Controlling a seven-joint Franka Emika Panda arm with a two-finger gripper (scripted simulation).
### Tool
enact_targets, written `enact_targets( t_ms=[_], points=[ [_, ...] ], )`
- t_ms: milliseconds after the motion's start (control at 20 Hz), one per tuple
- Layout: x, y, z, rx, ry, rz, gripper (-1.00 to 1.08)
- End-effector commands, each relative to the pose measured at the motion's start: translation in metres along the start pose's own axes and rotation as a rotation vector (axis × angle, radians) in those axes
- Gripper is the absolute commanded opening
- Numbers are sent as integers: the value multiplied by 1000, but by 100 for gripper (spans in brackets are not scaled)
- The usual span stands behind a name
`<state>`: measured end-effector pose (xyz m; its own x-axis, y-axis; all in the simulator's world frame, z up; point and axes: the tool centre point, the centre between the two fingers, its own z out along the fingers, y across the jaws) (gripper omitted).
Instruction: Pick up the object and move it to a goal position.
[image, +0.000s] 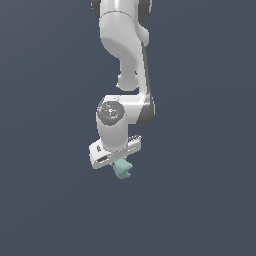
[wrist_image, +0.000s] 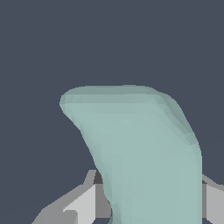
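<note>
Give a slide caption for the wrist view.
Pale teal object fills the wrist view, held between the tool's fingers.

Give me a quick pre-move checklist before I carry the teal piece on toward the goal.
1. Piece at the end effector: ok. The teal piece hangs directly under it in the exterior view.
2. Fingers on both sides of the piece: ok. The wrist view shows a finger on each side of the teal piece.
3. Firmness of the grip: cannot tell. The contact faces are hidden behind the piece.
4. Piece lifted off the surface: cannot tell. The background is uniform dark, with no shadow or edge to judge height.
5. Goal position located: cannot tell. No marker appears in either view.
6. Path free of obstacles: ok within these views; nothing else is visible.
</note>
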<state>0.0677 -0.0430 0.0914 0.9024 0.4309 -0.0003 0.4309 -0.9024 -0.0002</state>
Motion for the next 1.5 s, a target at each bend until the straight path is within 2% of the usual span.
enact_targets(
  t_ms=[0,350,650,1450],
  points=[
    [0,0,0,0,0,0,-100],
    [0,1,-3,0,0,0,-100],
    [-1,11,-27,0,0,0,-100],
    [-5,70,-164,0,0,-1,-100]
  ],
)
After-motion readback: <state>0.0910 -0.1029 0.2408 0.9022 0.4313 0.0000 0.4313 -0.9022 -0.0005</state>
